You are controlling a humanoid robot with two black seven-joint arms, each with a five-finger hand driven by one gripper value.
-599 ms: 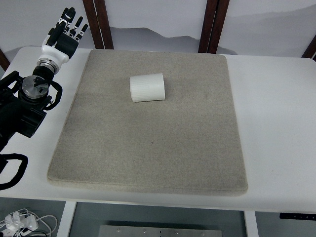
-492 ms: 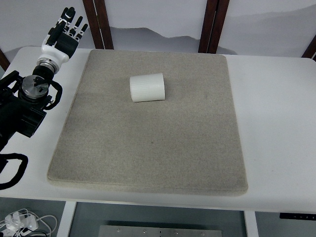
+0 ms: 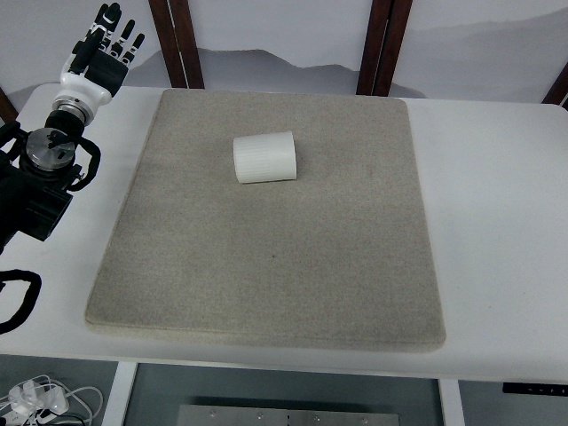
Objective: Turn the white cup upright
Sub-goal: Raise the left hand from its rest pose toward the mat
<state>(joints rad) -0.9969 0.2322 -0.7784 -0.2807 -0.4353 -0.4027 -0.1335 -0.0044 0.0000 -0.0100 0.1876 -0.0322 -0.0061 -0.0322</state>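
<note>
I see nothing of the task done yet. The cup (image 3: 264,157) lies on its side on the mat (image 3: 266,266), in the far half and a little left of the middle, its ribbed wall facing up and its axis running roughly left to right. I cannot tell from here which end is the mouth. Nothing touches it.

My left hand (image 3: 96,55) is at the far left corner, above the table (image 3: 497,222) and off the mat, well apart from the cup. Its fingers (image 3: 108,19) are spread and straight, pointing away from me, and they hold nothing. The right arm is not in the picture at all.

So, as I judge it, everything is left to do: bring the hand over to the cup, close on its wall, tip it onto its base and let go.

Counting what is there: one cup, one mat, one table, one hand in view. A tangle of white cable (image 3: 40,397) lies on the floor below the near left edge.
</note>
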